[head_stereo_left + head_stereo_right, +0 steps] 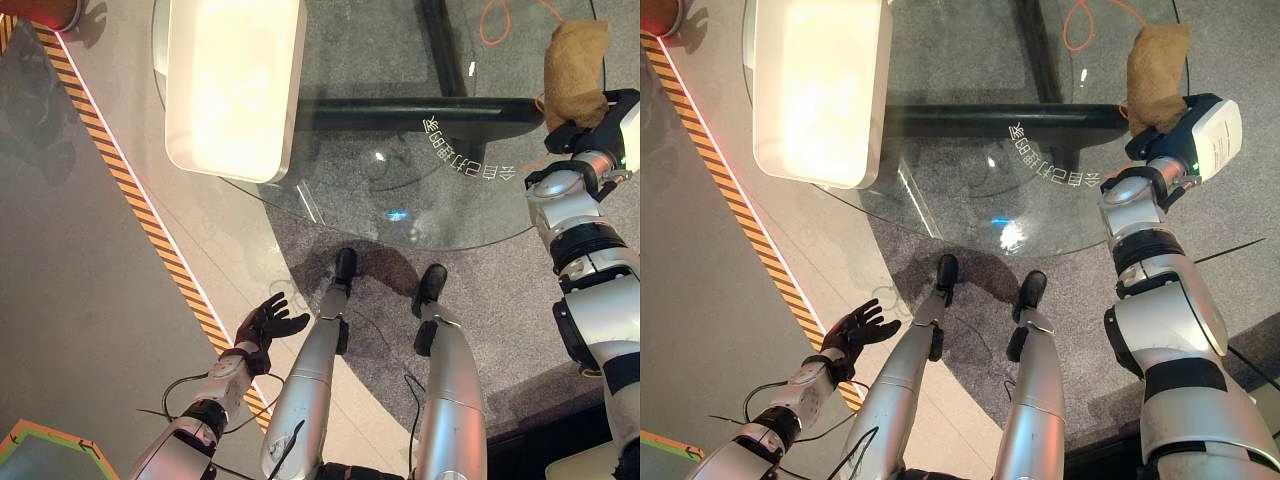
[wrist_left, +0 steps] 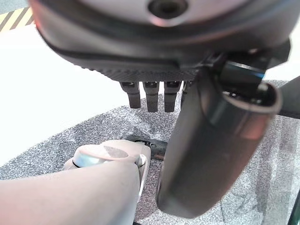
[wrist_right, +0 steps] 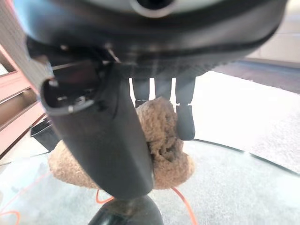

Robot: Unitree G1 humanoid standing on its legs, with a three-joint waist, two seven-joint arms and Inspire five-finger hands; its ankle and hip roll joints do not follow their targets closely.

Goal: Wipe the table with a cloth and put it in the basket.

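Grey speckled carpet [image 1: 520,330] is seen under the round glass table [image 1: 400,190]; near its right edge, a brown cloth [image 1: 575,70] is pinched by the right hand [image 3: 159,108]. Left hand [image 1: 268,322] is held wide over the floor.

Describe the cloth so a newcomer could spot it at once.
Start at the round glass table. At its far right edge, the right robot hand grips the cloth. It is the only tan, nubbly fabric there, unlike the smooth white tray opposite.

Harsh glare on white tray [image 1: 235,85]
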